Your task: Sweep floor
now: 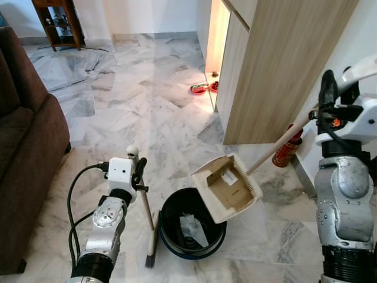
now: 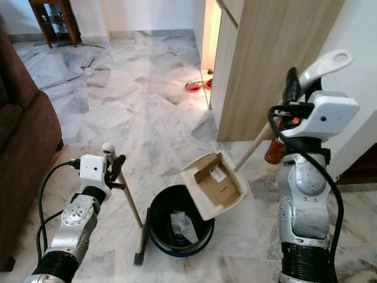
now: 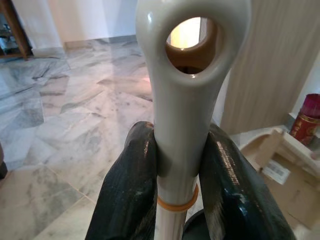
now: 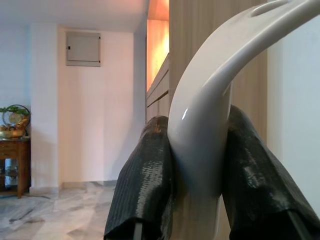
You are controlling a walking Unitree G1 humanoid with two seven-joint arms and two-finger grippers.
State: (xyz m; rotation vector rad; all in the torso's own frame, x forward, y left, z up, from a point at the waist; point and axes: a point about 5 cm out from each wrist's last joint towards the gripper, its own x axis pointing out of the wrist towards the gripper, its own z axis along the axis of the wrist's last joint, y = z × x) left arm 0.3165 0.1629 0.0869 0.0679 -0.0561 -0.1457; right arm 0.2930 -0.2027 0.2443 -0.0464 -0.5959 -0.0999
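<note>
late stage: right tool (image 2: 293, 82) clenches the dustpan (image 1: 227, 187) handle, pan tipped over the black bin (image 1: 191, 231), cardboard not yet dumped. left tool (image 1: 139, 172) clenches the broom (image 1: 148, 227), standing by the bin.

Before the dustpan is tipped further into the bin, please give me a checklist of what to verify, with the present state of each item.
1. Right gripper holds the dustpan handle: ok, fingers clamp it on both sides.
2. Left gripper holds the broom: ok, fingers press its handle below the hanging hole.
3. Dustpan is over the black bin: ok, it is tilted above the bin's rim.
4. Cardboard piece has left the pan: not ok, it lies inside.
5. Bin has room: ok, crumpled paper lies low in it.
6. Broom head clear of the bin: cannot tell, it stands right beside it.
</note>
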